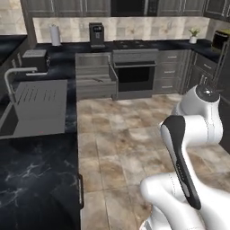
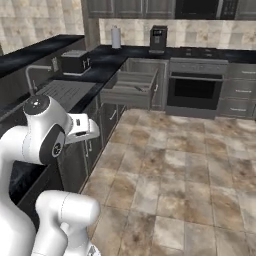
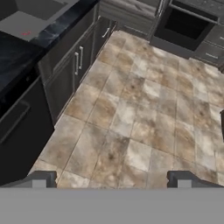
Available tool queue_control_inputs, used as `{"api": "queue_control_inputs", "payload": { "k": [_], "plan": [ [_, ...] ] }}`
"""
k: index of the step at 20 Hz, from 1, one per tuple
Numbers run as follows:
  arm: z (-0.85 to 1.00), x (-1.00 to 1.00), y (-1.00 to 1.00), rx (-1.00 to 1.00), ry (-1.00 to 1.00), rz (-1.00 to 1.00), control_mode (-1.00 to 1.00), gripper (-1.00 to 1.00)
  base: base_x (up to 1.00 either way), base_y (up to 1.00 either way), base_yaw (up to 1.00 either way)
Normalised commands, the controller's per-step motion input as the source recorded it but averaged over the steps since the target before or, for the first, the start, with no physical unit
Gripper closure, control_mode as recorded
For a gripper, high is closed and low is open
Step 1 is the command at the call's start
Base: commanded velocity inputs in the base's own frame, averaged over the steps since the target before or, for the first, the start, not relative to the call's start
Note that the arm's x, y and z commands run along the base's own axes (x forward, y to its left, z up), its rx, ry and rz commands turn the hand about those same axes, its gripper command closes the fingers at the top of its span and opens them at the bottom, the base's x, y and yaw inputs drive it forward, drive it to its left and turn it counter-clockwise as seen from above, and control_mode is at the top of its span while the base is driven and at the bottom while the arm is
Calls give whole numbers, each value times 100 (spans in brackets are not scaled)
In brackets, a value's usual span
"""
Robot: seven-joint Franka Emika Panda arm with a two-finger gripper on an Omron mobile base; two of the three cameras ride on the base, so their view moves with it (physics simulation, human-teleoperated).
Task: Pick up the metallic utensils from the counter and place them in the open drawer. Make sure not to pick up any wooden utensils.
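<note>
pincer [image 3: 111,178] wide open and empty above floor tiles, open drawer [image 3: 131,13] far ahead beyond it

Place: home kitchen, rendered.
Evidence: built-in oven [image 1: 134,74] w/ hob, sink [image 1: 9,117] + tap, coffee machine [image 1: 96,34], toaster [image 2: 75,61], black marble bench [image 1: 36,179], tiled floor [image 2: 175,165].

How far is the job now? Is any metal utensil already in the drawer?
Done: the open drawer is pulled out; a thin pale streak lies inside, too small to identify. In hand: nothing; the hand is open, fingertips wide apart, over floor tiles, away from the drawer. Left: no metallic utensil can be confirmed as placed, so probably both picks remain.
</note>
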Motion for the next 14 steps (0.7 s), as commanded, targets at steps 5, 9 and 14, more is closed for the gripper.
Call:
{"api": "queue_control_inputs", "payload": {
  "k": [5,9,14],
  "plan": [
    [0,0,0,0,0,0,100,-100,-100,-33,-2],
    [0,0,0,0,0,0,100,-100,-100,-24,-2],
    [0,0,0,0,0,0,100,-100,-100,-4,-3]
  ]
}}
